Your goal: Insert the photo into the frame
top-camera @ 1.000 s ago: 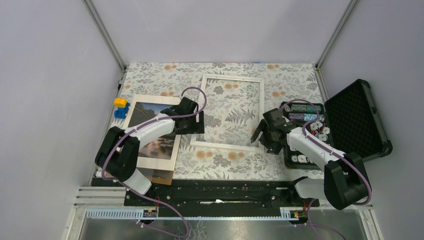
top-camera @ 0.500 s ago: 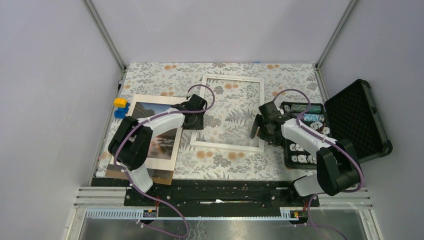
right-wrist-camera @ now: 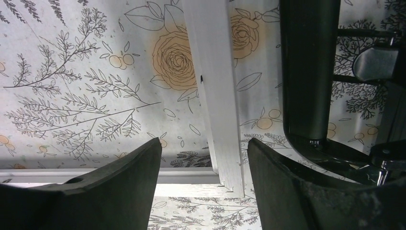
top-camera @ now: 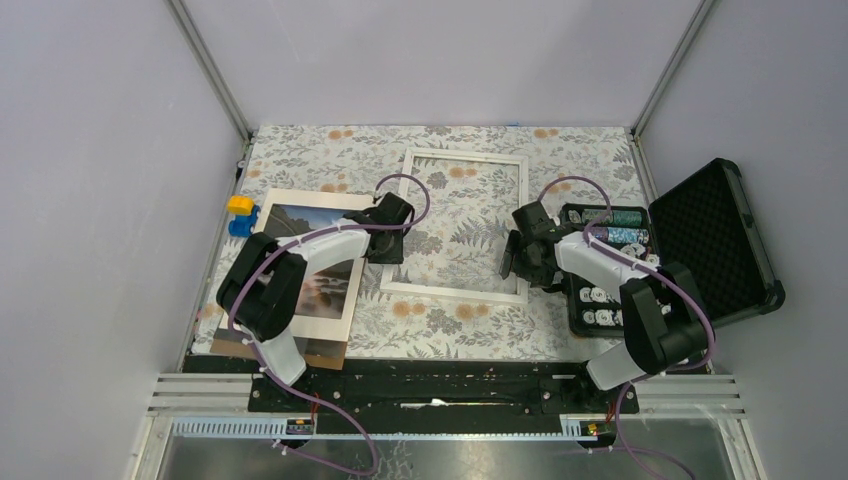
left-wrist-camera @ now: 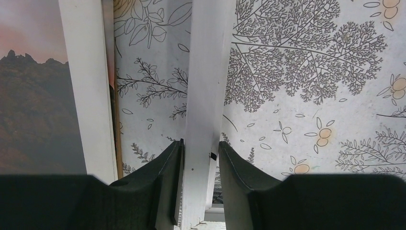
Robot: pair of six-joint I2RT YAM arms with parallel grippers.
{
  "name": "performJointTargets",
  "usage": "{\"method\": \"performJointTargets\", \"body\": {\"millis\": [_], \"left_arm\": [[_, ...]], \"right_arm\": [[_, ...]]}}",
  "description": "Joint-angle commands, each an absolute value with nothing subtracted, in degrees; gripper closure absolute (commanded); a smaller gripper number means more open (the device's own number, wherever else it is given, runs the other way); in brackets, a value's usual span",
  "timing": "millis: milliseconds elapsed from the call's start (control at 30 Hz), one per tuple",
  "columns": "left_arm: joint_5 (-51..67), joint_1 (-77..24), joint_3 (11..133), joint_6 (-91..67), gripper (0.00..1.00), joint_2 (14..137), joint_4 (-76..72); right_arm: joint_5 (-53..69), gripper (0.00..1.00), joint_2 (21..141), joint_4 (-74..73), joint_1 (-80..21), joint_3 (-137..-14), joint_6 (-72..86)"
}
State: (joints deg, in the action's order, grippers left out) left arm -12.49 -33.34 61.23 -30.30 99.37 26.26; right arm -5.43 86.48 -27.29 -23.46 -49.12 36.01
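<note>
The frame (top-camera: 465, 155) is a thin white rectangle, see-through in the middle, so the floral table (top-camera: 300, 150) shows inside it. It lies flat in the centre of the top view. Its long axis runs from the lower to the upper part of the picture, with the top leaning slightly right.

The photo (top-camera: 325, 290), a dark landscape with an orange glow and pale water, lies at the left inside a white mat (top-camera: 262, 215). Its long axis also runs bottom to top.

The left end effector (left-wrist-camera: 200, 143) is closing on the frame's left rail (left-wrist-camera: 203, 72), a finger on each side. The right end effector (right-wrist-camera: 203, 143) straddles the right rail (right-wrist-camera: 213, 72) near the lower right corner, with its fingers apart and a gap on both sides.

A second ago the left end effector sat further over the photo with its fingers wide. The right one was lower along the rail. We see no shift in the frame.
</note>
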Motion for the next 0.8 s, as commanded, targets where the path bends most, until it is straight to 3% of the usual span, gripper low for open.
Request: {"method": "performJointTargets", "body": {"millis": [0,200,467,667,767], "left_arm": [[-13.07,-33.49,60.92,-30.29,0.63,97.78,25.36],[-10.21,-32.68,60.39,-30.73,0.68,97.33,24.64],[-5.02,-29.81,59.81,-31.57,0.66,94.49,23.77],[-3.10,-27.71,57.78,-32.39,0.80,93.86,22.27],[3.73,-24.76,54.35,-34.31,0.88,92.97,18.11]], "right_arm": [[-5.43,0.28,87.47,-25.34,-23.20,-49.75,35.21],[-4.94,0.33,88.64,-24.79,-23.20,-49.75,34.88],[-4.43,0.34,89.11,-24.05,-23.20,-49.11,34.72],[-3.89,0.42,89.36,-23.31,-23.20,-48.54,34.70],[-4.44,0.47,89.92,-23.34,-23.20,-48.43,34.69]]}}
